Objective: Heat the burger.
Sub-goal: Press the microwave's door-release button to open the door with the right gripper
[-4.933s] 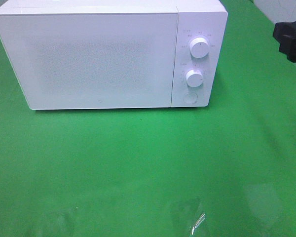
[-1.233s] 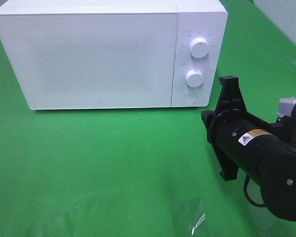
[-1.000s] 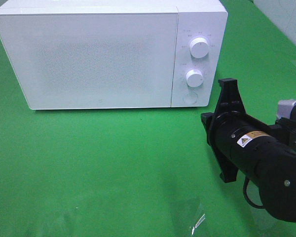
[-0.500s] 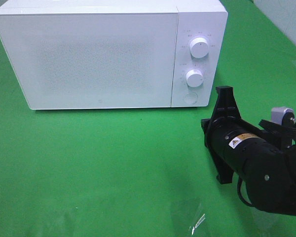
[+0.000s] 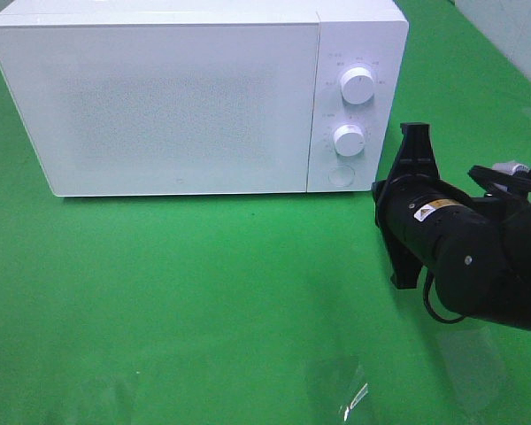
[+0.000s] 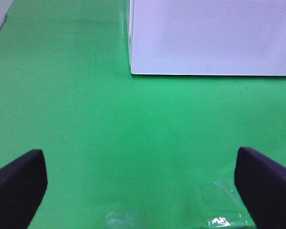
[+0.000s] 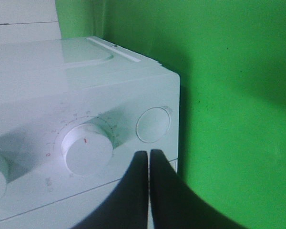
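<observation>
Pinched shut and empty, the right gripper (image 7: 148,152) points at the button (image 7: 153,125) just ahead, but sideways drift could bump the neighbouring knob (image 7: 88,149).

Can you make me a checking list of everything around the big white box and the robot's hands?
Surface: green cloth-covered table, flat.
Job's things: burger, nothing seen. The boxy white microwave oven has its door closed.
Clutter: crumpled clear plastic scrap on the cloth near the front edge.
Grippers: right gripper shut, tips close to the microwave's round white button; whether it touches is unclear. Left gripper open, holding nothing.
Cables: black cable looping under the right arm.
Surroundings: pale wall beyond the far right corner.
</observation>
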Controlling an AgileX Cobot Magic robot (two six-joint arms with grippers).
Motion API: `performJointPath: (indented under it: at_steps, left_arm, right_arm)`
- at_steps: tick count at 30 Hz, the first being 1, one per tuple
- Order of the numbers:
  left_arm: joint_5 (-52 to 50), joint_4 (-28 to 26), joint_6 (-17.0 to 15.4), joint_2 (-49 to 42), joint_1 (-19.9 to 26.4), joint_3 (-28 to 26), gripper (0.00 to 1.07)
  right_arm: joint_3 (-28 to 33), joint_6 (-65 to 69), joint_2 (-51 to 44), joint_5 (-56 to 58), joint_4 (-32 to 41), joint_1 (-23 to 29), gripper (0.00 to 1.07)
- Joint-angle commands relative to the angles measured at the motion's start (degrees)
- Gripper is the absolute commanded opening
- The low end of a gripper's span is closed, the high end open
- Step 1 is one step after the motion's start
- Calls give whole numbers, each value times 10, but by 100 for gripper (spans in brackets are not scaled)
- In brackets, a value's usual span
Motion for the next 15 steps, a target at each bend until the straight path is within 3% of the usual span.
performJointPath:
  at_steps: [1, 15]
  left_arm:
    - [3, -1, -3, -2, 2, -1, 101]
    - [3, -1, -3, -2, 2, -1, 101]
  right_arm:
    - [-19, 3, 17, 12, -22, -7, 0]
    - [-84, 3, 84, 13, -47, -29, 0]
